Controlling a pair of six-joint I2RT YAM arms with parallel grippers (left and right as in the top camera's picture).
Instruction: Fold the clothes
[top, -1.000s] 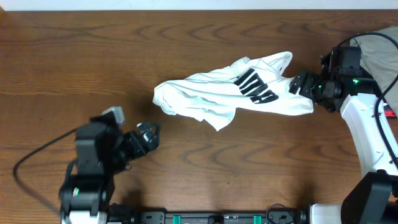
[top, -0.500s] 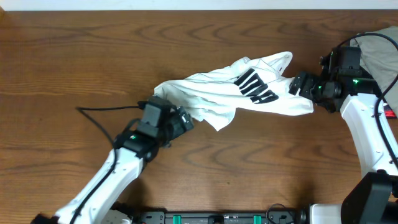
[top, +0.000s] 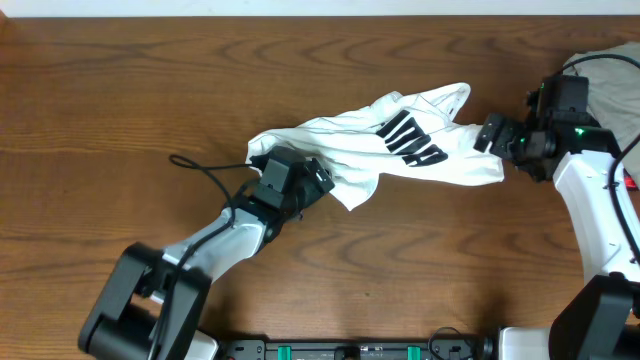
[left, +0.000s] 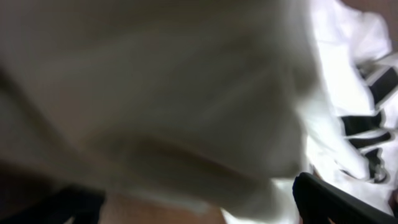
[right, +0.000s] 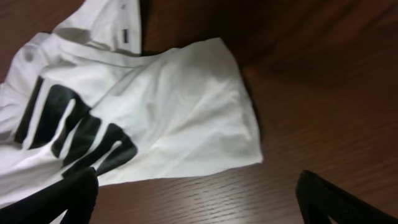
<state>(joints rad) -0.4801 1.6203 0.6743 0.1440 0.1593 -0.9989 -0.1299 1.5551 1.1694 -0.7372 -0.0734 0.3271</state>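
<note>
One T-shirt (top: 340, 150), white, short-sleeved, with bold black lettering on the chest. It lies crumpled and wrinkled on the worktop (top: 120, 100), which is dark wood grain. The lettering faces up on the half nearer the right arm. One sleeve or hem corner is folded under at the near edge.

Two arms, one tool each.

Left tool (top: 318, 180): over the shirt's near left part, at the bunched cloth. Its wrist view is blurred. Dark fingers (left: 329, 199) sit at the two bottom corners, spread wide, with white cloth filling the space between and ahead. No pinch on the cloth can be made out. The lettering shows at that view's right edge.

Right tool (top: 487, 133): just beside the shirt's right edge, level with the lettering. Its fingers (right: 68, 196) are spread wide at the bottom corners of its wrist view. The shirt's plain right corner and bare wood lie ahead of them, with nothing gripped.

One black cable (top: 205, 175), attached to the left arm and looping above the wood.

One heap of grey cloth (top: 615, 65), well to the right of the shirt, at the worktop's far right edge and partly behind the right arm.
</note>
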